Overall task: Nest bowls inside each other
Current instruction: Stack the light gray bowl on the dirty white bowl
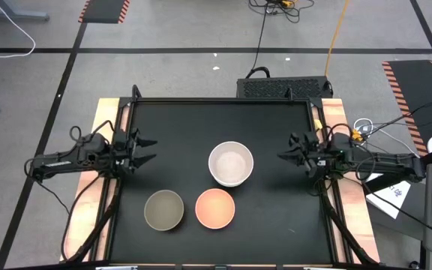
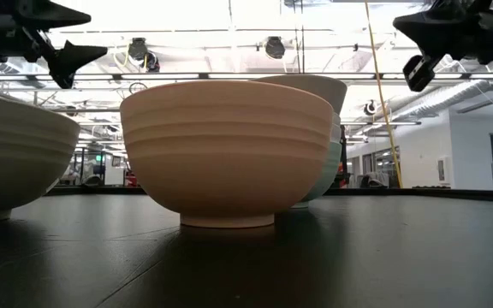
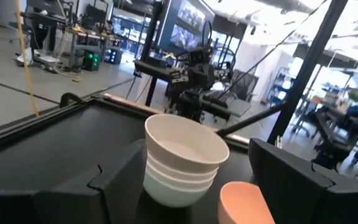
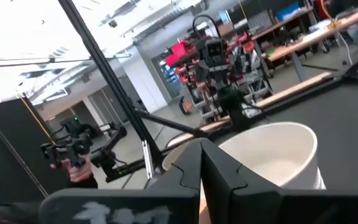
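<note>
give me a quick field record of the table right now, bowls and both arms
surface: black table top
nested stack: white bowl on top, several bowls nested under it, near the table's middle
peach-orange bowl: alone, near the front edge
olive-grey bowl: alone, beside the peach-orange one, apart from it
left end effector: open, empty, above the left edge
right end effector: shut, empty, above the right edge
left to nest: the two single bowls

Left arm (image 1: 73, 159): dark, slender, jointed, black cables looping beside it.
Right arm (image 1: 373, 161): same dark build, black cables alongside.
Fingers (image 3: 120, 180): black, flat, angular, with notched inner edges.
</note>
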Motion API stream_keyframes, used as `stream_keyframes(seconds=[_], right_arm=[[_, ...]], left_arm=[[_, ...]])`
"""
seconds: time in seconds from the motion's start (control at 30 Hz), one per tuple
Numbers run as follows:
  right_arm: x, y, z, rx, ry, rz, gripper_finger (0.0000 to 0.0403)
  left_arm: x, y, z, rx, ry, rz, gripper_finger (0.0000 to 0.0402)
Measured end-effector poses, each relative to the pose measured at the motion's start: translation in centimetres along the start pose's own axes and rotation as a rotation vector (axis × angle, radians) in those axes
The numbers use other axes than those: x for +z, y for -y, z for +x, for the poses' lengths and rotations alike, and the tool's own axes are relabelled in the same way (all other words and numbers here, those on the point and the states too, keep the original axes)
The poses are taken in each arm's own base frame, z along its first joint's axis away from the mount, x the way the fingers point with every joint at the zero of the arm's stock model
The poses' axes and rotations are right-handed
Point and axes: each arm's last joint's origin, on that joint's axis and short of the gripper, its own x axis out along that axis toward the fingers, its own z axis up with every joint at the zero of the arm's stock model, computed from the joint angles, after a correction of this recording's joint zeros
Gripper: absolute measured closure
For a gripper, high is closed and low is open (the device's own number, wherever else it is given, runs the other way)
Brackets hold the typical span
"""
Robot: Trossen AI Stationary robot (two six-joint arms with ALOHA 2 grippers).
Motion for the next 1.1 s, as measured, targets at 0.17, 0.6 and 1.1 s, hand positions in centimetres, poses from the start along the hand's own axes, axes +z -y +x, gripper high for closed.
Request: stream_keyframes(seconds=[0.17, 0.6, 1.1], right_arm=[[-0.7, 0.4, 0.0, -0.035, -0.072, -0.016, 0.0403], [-1.2, 0.7, -0.1, -0.057, -0.131, -0.122, 0.0403], [-1.2, 0.7, -0.1, -0.054, -0.130, -0.142, 0.0403]], left_arm=[[-0.6, -0.2, 0.0, 0.018, -0.065, 0.032, 0.0121], [-1.9, -0.5, -0.2, 0.021, -0.201, 0.017, 0.0121], [-3.5, -0.1, 1.0, -0.040, -0.434, -0.204, 0.0121]])
